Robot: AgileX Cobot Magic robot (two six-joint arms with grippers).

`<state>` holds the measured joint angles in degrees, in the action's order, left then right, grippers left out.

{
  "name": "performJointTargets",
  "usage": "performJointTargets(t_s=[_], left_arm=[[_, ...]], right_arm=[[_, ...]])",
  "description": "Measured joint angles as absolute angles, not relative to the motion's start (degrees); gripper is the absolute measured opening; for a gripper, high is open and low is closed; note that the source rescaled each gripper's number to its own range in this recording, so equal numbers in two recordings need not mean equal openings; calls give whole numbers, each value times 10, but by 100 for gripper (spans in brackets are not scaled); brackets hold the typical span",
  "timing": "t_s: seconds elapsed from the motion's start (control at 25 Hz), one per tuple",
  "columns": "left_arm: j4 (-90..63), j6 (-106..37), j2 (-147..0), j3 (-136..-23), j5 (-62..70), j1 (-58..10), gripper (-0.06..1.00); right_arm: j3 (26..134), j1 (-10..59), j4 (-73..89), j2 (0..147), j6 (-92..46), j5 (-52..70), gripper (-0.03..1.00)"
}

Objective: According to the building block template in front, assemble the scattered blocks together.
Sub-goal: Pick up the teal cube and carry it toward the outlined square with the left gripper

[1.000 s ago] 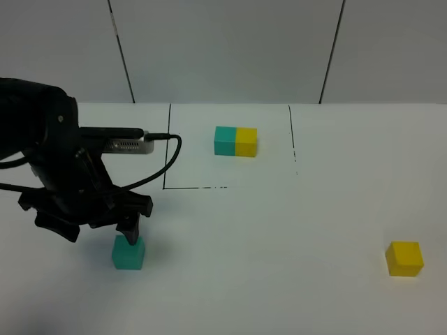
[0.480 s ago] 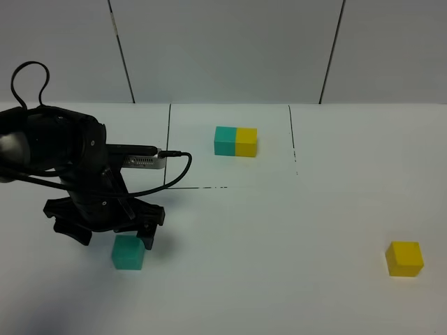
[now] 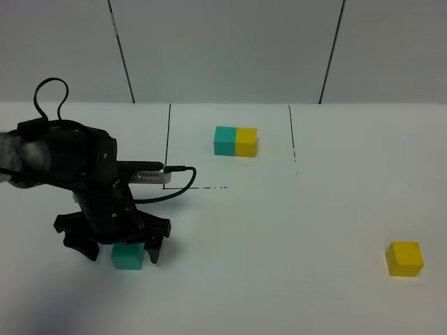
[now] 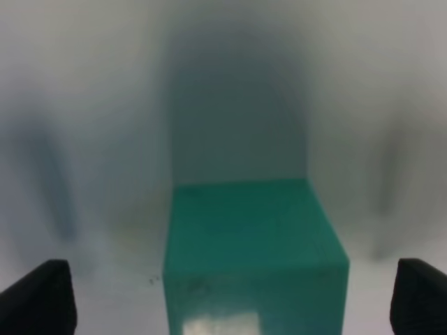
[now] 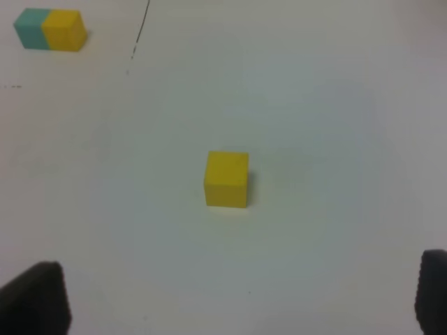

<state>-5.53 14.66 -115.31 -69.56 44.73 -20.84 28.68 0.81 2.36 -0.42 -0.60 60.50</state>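
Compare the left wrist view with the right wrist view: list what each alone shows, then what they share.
Left wrist only: the teal cube, close up between the tips of the open left gripper. Right wrist only: the yellow cube, the template beyond it, and a black line. Both: the white table and an open gripper's dark fingertips.

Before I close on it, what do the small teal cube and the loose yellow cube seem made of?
Small teal cube: probably plastic or painted wood; matte, even colour, crisp edges, one faint pale sheen on its near face.
Small yellow cube: likely the same; flat uniform colour, no grain or glare visible.
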Motion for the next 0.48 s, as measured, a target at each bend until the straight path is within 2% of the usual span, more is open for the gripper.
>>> performJointTargets(t_s=[0.12,0.2,0.32,0.4,0.48], left_arm=[[-59,147,-1155,-696,439,-208,93],[-60,149,-1155,-696,438,-209,85],[-60,150,-1155,-696,438,-209,64],[-61,152,-1155,-696,438,-209,47],[-61,153,-1155,-696,438,-209,25]], right_arm=[[287,8,24,-4,-6,605,100],[287,8,24,-4,-6,605,100],[287,8,24,-4,-6,605,100],[287,8,24,-4,-6,605,100],[287,8,24,-4,-6,605,100]])
